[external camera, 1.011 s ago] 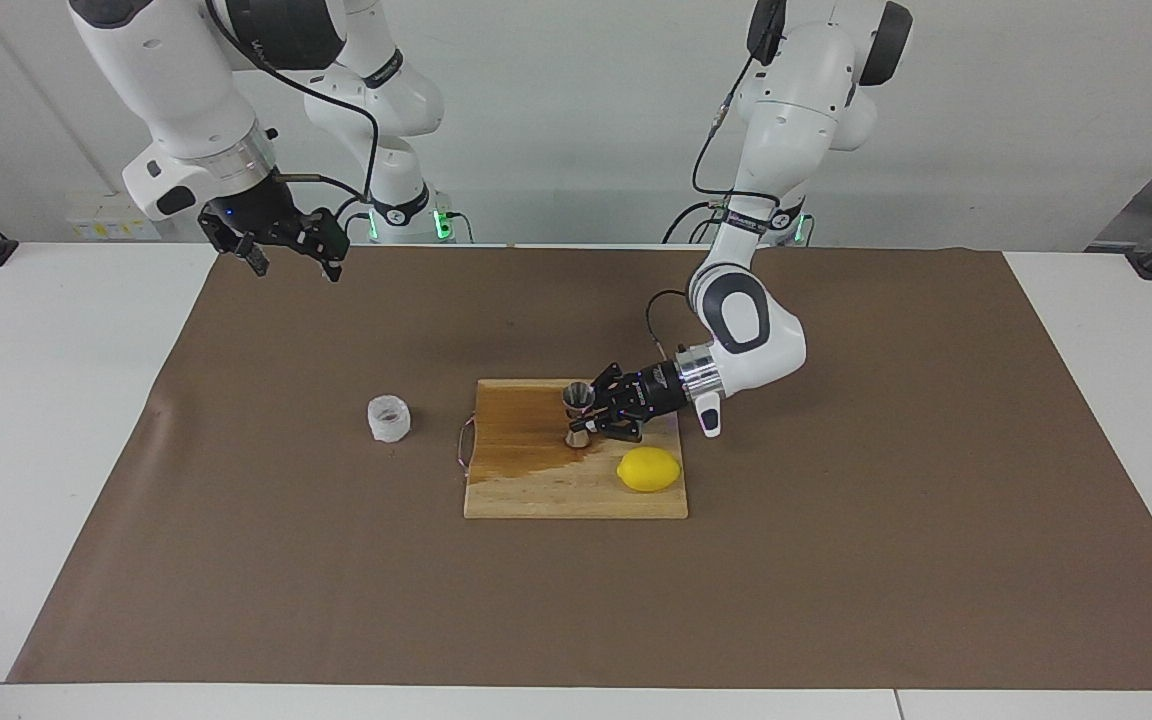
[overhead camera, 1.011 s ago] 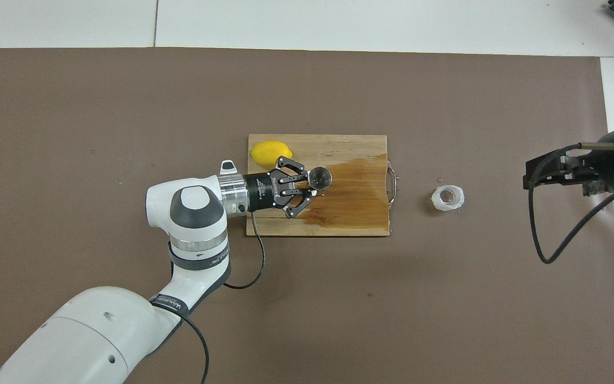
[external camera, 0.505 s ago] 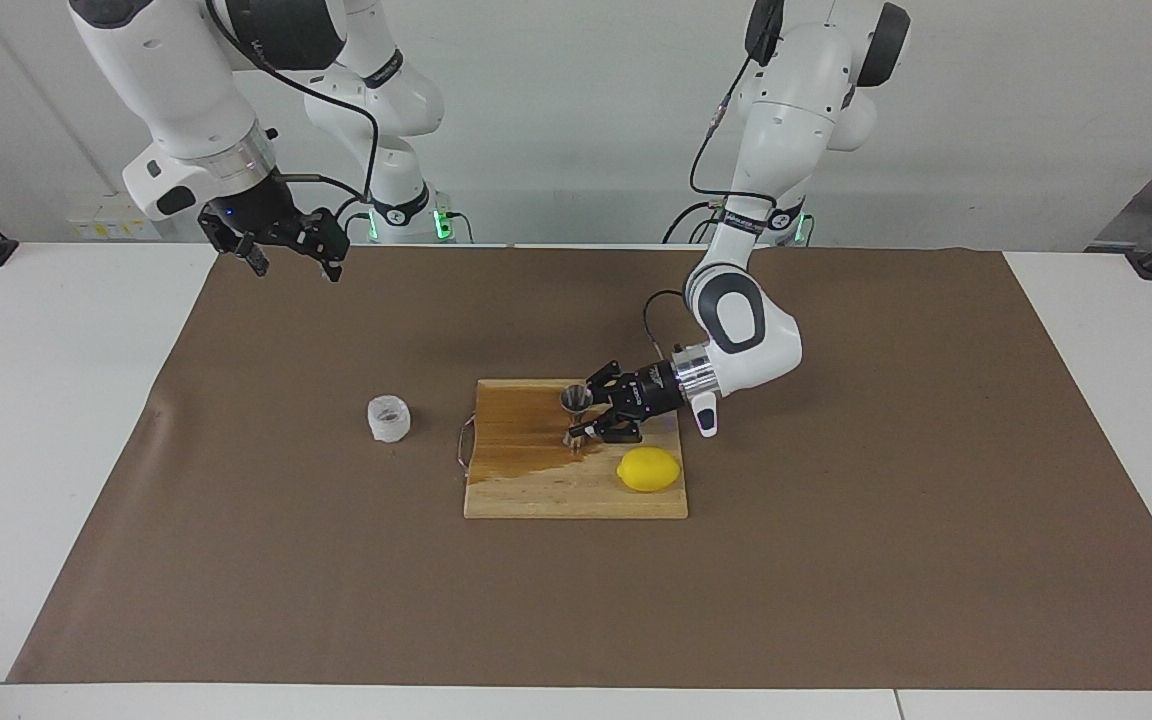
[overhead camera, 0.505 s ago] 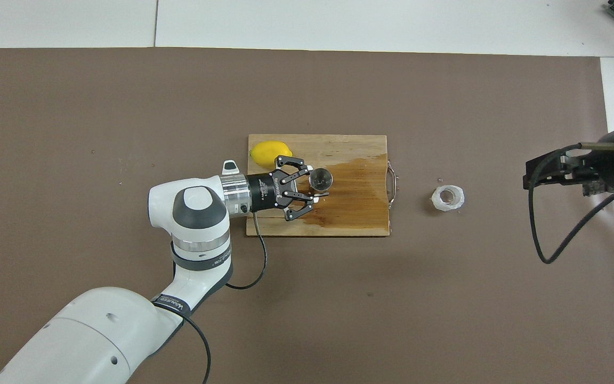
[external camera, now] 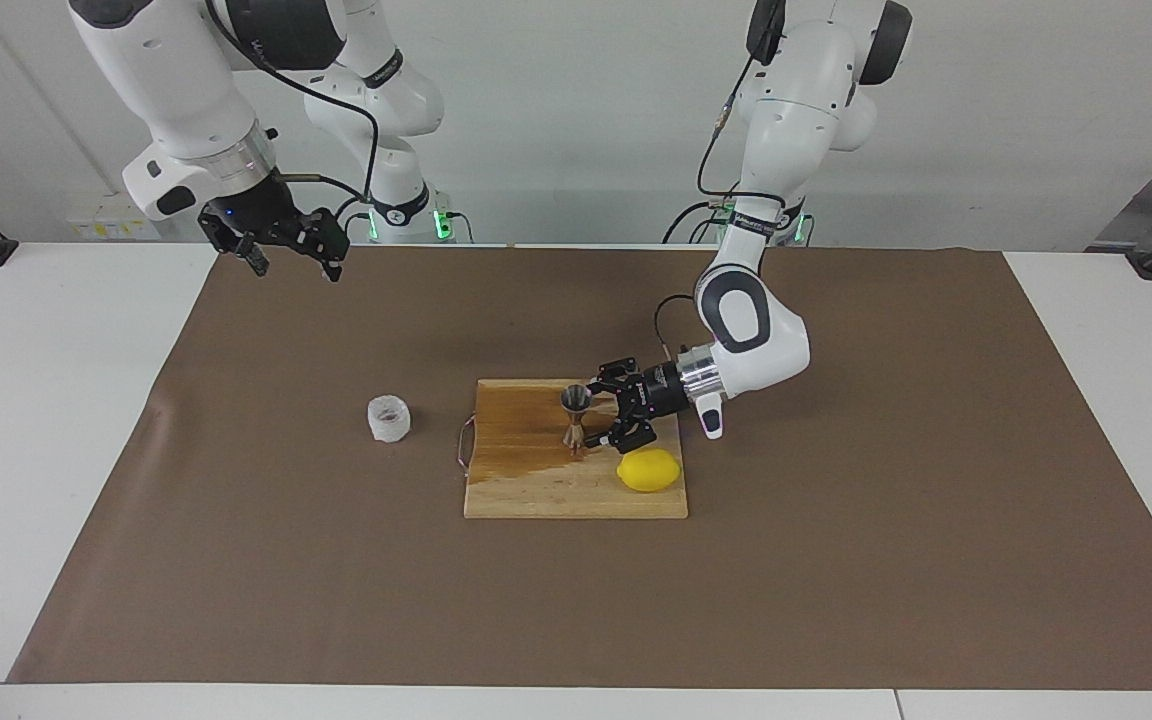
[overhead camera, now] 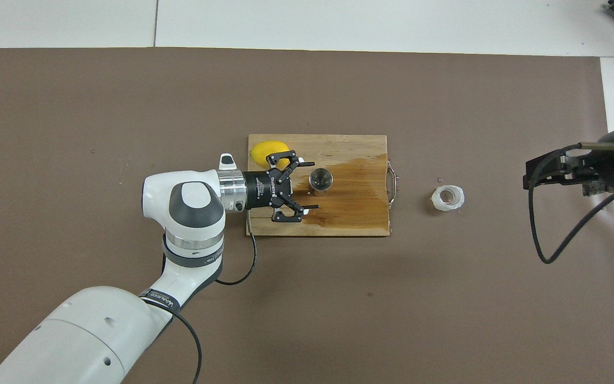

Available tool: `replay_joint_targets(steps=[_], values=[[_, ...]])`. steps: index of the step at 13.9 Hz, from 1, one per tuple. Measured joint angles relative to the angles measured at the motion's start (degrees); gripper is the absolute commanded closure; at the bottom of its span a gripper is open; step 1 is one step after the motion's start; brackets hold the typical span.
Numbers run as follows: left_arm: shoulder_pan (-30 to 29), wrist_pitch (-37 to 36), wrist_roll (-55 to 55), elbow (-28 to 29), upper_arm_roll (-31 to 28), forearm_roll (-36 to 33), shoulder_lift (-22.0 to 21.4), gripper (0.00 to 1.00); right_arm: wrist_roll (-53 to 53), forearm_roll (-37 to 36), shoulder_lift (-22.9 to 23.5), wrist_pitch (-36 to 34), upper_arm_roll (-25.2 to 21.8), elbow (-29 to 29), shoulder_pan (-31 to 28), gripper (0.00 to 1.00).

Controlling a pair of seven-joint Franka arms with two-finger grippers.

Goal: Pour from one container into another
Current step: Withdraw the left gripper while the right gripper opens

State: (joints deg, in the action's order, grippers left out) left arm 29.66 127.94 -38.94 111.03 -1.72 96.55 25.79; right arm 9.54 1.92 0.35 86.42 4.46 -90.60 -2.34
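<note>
The steel jigger [external camera: 576,414] stands upright on the wooden cutting board [external camera: 536,492], free of any grip; it also shows in the overhead view [overhead camera: 320,178]. My left gripper [external camera: 599,412] is open and level with the jigger, its fingers spread just clear of it toward the left arm's end; it also shows in the overhead view [overhead camera: 312,184]. The ribbed white cup [external camera: 388,419] stands on the brown mat beside the board, toward the right arm's end, and also shows in the overhead view [overhead camera: 447,198]. My right gripper [external camera: 294,264] waits open, raised over the mat's edge.
A lemon [external camera: 648,470] lies on the board's corner, close under the left gripper; it also shows in the overhead view [overhead camera: 264,152]. A dark wet patch [overhead camera: 357,197] covers the board's half toward the cup. The board has a metal handle [overhead camera: 392,180] facing the cup.
My left gripper has opened, let go of the jigger, and drawn back a little toward the left arm's end. The jigger stays upright. The right arm has not moved.
</note>
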Motion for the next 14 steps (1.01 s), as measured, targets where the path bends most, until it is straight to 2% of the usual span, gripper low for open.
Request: replay_joint_targets(steps=[4,6,9,12,14], values=[[-0.06,0.16,-0.01,-0.14,-0.26,-9.84,-1.81,0.00,-0.76,0.00,-1.16,-2.62,-0.10,0.04,-1.13,0.00],[-0.39,0.17,-0.03,-0.16,-0.51,-15.76,-2.98,0.00,-5.44,0.00,-2.05,-3.34,-0.16,0.00,-1.52,0.00],[-1.29,0.19,0.05,-0.38,-0.69,-26.79,-4.82,0.00,-22.21,0.00,-2.19,-2.98,-0.19,-0.84,-2.78,0.00],[-1.64,0.32,0.04,-1.00,-0.68,-43.49,-7.93,0.00,-42.44,0.29,-2.51,1.53,-0.24,-4.00,-5.94,0.00],[-1.65,0.33,0.14,-1.42,-0.69,-53.88,-9.86,0.00,-55.83,3.91,-3.01,5.76,-0.28,-7.52,-8.60,0.00]])
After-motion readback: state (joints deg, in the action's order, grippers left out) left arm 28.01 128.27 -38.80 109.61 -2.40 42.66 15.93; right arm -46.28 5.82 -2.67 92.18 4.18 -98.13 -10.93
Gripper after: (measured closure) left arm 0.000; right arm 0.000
